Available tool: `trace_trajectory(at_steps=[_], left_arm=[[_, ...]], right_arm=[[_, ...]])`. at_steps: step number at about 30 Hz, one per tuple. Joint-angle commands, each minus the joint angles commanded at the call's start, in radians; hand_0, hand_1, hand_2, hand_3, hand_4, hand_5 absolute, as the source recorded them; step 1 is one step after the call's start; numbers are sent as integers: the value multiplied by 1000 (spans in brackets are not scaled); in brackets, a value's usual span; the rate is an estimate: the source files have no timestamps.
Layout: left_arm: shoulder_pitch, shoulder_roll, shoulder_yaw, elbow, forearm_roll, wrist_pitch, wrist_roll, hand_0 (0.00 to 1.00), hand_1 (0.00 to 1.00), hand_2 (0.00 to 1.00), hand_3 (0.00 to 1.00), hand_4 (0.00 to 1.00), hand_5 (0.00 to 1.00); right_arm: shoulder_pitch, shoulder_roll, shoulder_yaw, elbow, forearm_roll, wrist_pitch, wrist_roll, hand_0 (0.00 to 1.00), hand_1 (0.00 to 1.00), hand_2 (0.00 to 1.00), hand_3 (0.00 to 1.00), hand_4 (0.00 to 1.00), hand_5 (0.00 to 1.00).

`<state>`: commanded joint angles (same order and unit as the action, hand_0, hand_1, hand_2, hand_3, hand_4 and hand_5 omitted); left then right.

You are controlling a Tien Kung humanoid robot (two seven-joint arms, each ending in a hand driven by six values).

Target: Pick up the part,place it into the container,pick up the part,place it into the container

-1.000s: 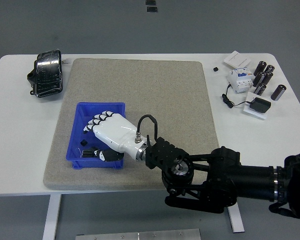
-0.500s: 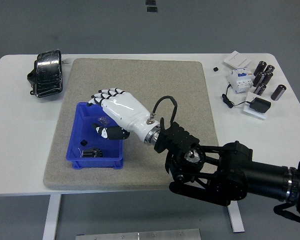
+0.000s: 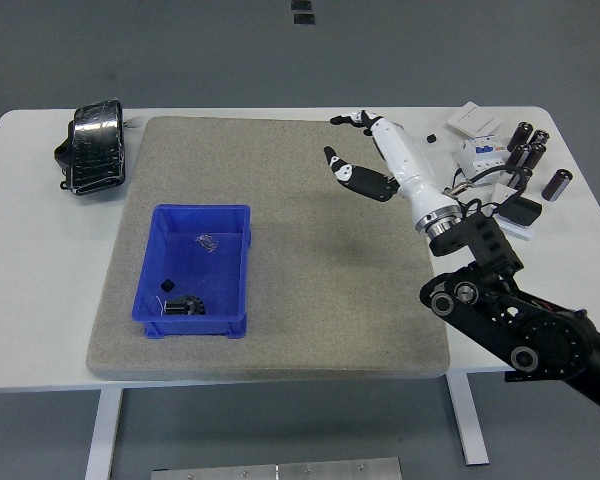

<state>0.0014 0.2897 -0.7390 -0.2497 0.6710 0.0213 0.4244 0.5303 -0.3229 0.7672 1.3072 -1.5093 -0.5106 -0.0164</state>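
Right white five-fingered hand [image 3: 372, 158] over grey felt mat [image 3: 280, 200] near bench's far right corner, fingers spread, relaxed, holding nothing. Blue plastic bin [image 3: 196, 268] on mat's near left; small dark metal parts [image 3: 183, 305] inside.

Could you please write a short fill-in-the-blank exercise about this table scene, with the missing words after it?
1. The bin on the mat is ____ in colour.
2. The right hand hovers over the mat with its fingers ____ and holding nothing.
3. The dark cylinders stand near the table's far ____ corner.
4. The small parts lie ____ the bin.

Missing words: blue; open; right; inside
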Motion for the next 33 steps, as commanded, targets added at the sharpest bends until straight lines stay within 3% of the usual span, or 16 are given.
trace_trajectory(at_steps=[7, 15, 24, 33], left_arm=[[-8, 2, 15, 2, -19, 1, -7, 694, 678, 660, 582, 727, 293], [-18, 19, 12, 2, -8, 0, -4, 694, 677, 660, 581, 727, 292], [-5, 17, 18, 2, -17, 1, -6, 694, 677, 661, 581, 728, 293], [-4, 15, 18, 3, -20, 3, -8, 695, 678, 661, 582, 728, 294]], right_arm=[[-112, -46, 183, -9, 228, 76, 152, 733, 755, 741, 688, 650, 379], [-217, -43, 333, -41, 445, 149, 236, 719, 751, 737, 689, 673, 399], [-290, -32, 434, -37, 641, 205, 269, 718, 728, 734, 684, 691, 421], [-300, -33, 447, 23, 646, 223, 259, 718, 728, 733, 685, 698, 427]])
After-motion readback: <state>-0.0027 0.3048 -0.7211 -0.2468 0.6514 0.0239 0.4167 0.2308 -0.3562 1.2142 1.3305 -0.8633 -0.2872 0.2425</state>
